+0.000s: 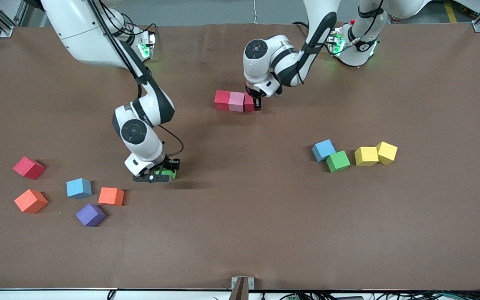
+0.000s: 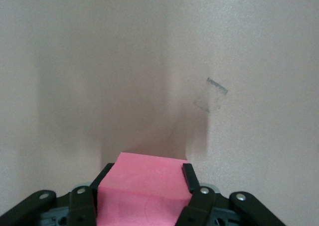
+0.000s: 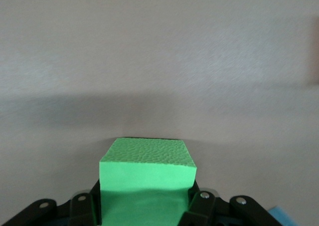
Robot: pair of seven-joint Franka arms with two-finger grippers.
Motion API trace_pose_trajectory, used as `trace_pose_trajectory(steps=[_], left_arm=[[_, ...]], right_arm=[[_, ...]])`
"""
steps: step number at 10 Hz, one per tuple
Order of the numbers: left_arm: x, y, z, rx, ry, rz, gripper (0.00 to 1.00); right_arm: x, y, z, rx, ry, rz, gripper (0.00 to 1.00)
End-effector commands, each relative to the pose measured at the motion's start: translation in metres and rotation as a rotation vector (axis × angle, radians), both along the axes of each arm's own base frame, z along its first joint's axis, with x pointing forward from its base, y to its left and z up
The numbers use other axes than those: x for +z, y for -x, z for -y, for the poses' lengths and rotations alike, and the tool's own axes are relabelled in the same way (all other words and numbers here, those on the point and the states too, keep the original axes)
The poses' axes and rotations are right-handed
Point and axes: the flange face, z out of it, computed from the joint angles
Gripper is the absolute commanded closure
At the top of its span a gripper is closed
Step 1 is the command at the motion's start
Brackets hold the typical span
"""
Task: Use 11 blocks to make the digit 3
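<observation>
**A:** Your right gripper [image 1: 165,171] is a little above the surface [image 1: 265,233], fingers [image 3: 85,206] clamped on a green block [image 3: 145,178]. The right wrist view shows the block squeezed between both pads.

**B:** And your left gripper [image 1: 255,103]?

**A:** Low at the row near the middle of the surface. Its fingers [image 2: 189,178] grip a red block [image 2: 144,191] that sits at the end of that row, touching a pink block [image 1: 236,101]; another red block [image 1: 222,99] touches the pink one at the end toward the right arm. Three in a line.

**B:** Loose blocks?

**A:** Toward the left arm's end: a blue [image 1: 323,149] and a second green [image 1: 338,161] touching, then two yellow ones [image 1: 366,156] [image 1: 386,152] touching, all nearer the camera than the row. Toward the right arm's end: a red one [image 1: 28,168], two orange [image 1: 31,201] [image 1: 111,196], a blue [image 1: 79,188] and a purple [image 1: 90,214], scattered apart. The orange beside the blue lies nearest your right gripper.
</observation>
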Motion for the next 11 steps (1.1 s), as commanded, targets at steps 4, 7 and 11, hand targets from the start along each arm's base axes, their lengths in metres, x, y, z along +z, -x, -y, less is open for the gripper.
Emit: trace_pose_trajectory(steps=[4, 7, 11], left_arm=[[0.008, 0.008, 0.011, 0.063, 0.004, 0.016, 0.0], [0.067, 0.009, 0.006, 0.024, -0.031, 0.045, 0.0], [0.118, -0.045, -0.053, -0.112, -0.054, 0.055, 0.0]], right_arm=[[0.03, 0.049, -0.066, -0.111, -0.026, -0.067, 1.0], [0.034, 0.097, -0.107, -0.141, -0.031, -0.104, 1.0], [0.031, 0.142, -0.126, -0.153, -0.053, -0.097, 1.0]])
